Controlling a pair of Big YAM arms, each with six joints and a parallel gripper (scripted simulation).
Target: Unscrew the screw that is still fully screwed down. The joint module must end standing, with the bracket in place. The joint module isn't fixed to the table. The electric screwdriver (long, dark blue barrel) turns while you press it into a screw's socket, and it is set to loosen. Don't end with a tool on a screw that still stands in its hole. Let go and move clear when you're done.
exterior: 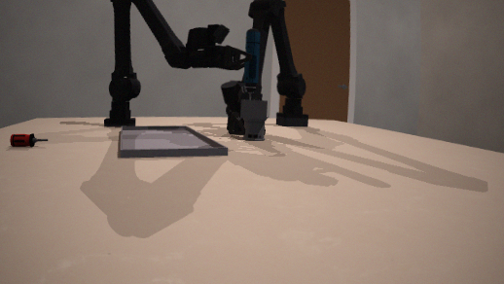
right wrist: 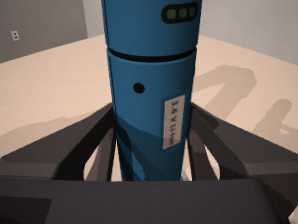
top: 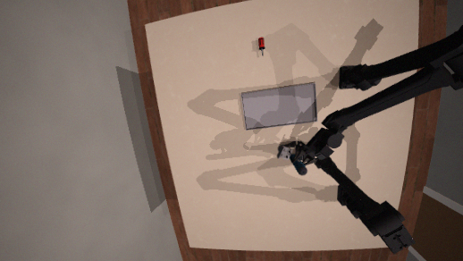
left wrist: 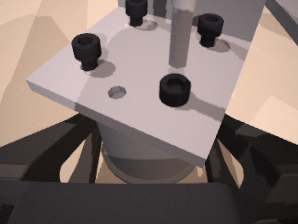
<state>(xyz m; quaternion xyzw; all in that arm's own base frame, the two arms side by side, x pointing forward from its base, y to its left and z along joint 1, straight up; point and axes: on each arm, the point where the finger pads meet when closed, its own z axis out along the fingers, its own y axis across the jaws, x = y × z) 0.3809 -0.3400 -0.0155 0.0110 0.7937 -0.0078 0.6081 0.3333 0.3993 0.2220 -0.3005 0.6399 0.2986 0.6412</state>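
The joint module point(left wrist: 142, 150) point(exterior: 253, 119) stands upright, with the grey bracket plate point(left wrist: 145, 60) on top. Four black screws stand in the plate. The near one point(left wrist: 175, 90) sits lowest; the others point(left wrist: 86, 49) point(left wrist: 209, 26) stand raised. A small middle hole point(left wrist: 117, 92) is empty. My left gripper point(left wrist: 151, 112) point(exterior: 236, 117) is shut around the module's round body. My right gripper point(right wrist: 151, 111) point(exterior: 243, 57) is shut on the blue electric screwdriver point(right wrist: 150, 95) point(exterior: 251, 51) point(top: 300, 168) and holds it upright. Its bit point(left wrist: 180, 35) ends just above the near screw, in no socket.
A shallow grey tray point(top: 244, 112) point(exterior: 170, 152) lies beside the module. A small red hand screwdriver point(top: 261, 44) point(exterior: 20, 140) lies far off, beyond the tray. Both arms reach in from the same table edge.
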